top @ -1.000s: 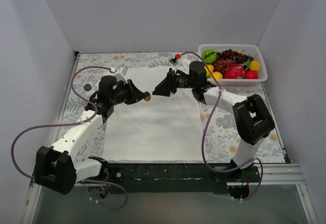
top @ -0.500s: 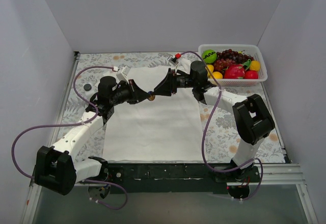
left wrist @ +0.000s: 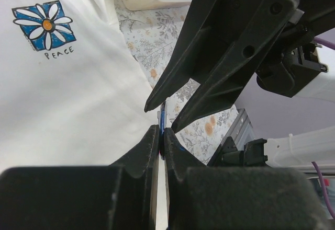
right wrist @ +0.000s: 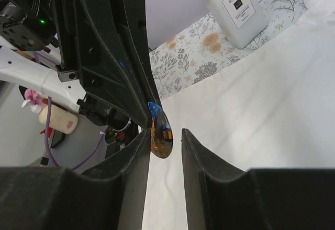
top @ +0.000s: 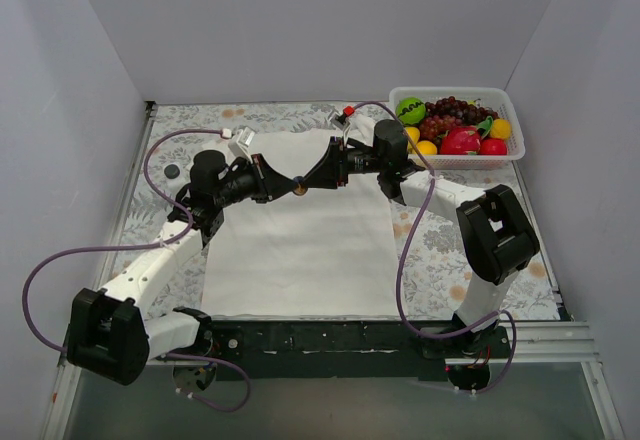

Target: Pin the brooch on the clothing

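Note:
The clothing, a white T-shirt [top: 300,240], lies flat on the table; its blue flower print [left wrist: 44,25] shows in the left wrist view. My left gripper [top: 292,186] is shut on the brooch [top: 299,187], a small round disc held edge-on above the shirt's upper part. The right wrist view shows a blue-and-orange face on the brooch [right wrist: 160,128]. My right gripper [top: 310,181] is partly open, tip to tip with the left one. Its fingers [right wrist: 137,151] straddle the brooch, which lies close against one finger with a gap to the other. In the left wrist view the brooch [left wrist: 163,116] is a thin blue edge.
A white basket [top: 512,101] of fruit stands at the back right. A small white bottle [top: 240,141] stands by the shirt's far left corner. The small dark disc [top: 172,171] at the far left is the bottle's cap. Purple cables loop beside both arms.
My left gripper has carried the brooch to the right and slightly away, up to the right gripper's tips. The right gripper has stayed in place, closing.

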{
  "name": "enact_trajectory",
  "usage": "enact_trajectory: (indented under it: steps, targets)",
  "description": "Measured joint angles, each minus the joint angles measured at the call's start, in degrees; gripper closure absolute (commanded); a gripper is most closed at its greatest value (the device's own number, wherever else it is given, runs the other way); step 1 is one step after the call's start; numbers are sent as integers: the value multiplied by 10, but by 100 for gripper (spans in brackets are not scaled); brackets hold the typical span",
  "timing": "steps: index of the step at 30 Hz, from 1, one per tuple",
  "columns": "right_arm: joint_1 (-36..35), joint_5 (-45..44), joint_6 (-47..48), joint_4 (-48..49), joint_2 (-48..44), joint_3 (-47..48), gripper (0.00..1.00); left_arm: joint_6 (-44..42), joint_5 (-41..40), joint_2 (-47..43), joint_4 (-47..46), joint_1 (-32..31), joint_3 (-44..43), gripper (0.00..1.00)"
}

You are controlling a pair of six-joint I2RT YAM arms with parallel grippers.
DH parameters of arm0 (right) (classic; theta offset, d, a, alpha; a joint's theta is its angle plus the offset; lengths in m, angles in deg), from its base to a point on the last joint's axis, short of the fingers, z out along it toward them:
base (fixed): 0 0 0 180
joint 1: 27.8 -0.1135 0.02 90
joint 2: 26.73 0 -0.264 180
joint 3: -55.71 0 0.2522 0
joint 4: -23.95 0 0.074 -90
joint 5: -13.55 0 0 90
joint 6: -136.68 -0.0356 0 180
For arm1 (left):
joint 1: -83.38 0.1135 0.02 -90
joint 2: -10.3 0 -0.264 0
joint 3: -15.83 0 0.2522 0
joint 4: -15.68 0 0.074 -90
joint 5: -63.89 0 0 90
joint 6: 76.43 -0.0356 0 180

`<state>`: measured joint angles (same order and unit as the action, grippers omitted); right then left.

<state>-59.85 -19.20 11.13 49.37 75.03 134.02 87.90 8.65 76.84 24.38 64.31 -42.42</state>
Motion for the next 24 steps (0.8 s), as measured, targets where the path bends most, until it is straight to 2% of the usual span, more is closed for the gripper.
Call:
enact_trajectory:
  steps: [2, 3, 4, 6, 9, 10, 11, 17, 24]
  targets:
    - [0, 3, -1, 0, 0, 0, 80, 3, 0, -3, -3, 0, 0, 100]
    - [0, 5, -2, 0, 0, 0, 92, 3, 0, -5, -5, 0, 0, 100]
    - [0, 7, -4, 2, 0, 0, 99, 4, 0, -6, -6, 0, 1, 100]
    - [1, 9, -7, 3, 0, 0, 99, 5, 2, -6, -6, 2, 2, 98]
    - [1, 11, -7, -1, 0, 0, 99, 4, 5, -6, -5, 2, 3, 87]
    - [1, 11, -6, -3, 0, 0, 99, 3, 5, -6, -5, 2, 3, 81]
    - [1, 12, -3, -6, 0, 0, 99, 3, 3, -6, -3, 2, 3, 64]
    - [-3, -18, 47, -71, -15, 0, 99, -11, -3, -6, 15, 2, -3, 33]
    - [-3, -104, 162, -181, -84, -11, 99, -36, -8, 0, 61, 2, -56, 19]
